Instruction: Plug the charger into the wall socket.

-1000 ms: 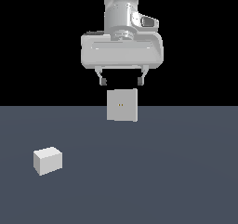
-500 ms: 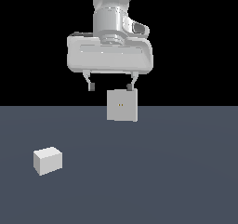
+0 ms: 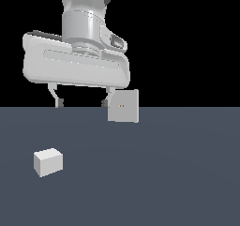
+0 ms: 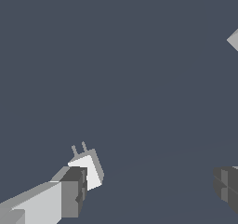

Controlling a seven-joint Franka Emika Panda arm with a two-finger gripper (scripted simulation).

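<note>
The charger (image 3: 48,162), a small off-white box, lies on the dark floor at the exterior view's lower left. In the wrist view the charger (image 4: 89,168) shows two prongs, and one finger (image 4: 69,193) partly covers it. The wall socket (image 3: 123,106), a light-grey upright plate with two tiny orange holes, stands at the far middle; only its corner (image 4: 234,39) shows in the wrist view. My gripper (image 3: 83,101) hangs open and empty high above the floor, above and behind the charger and just left of the socket. It also shows open in the wrist view (image 4: 148,188).
The dark grey-blue floor (image 3: 164,183) runs back to a black background. Nothing else stands on it.
The arm has moved toward the exterior view's left and looms larger and slightly lower. The gripper stays open. The charger and socket have not moved.
</note>
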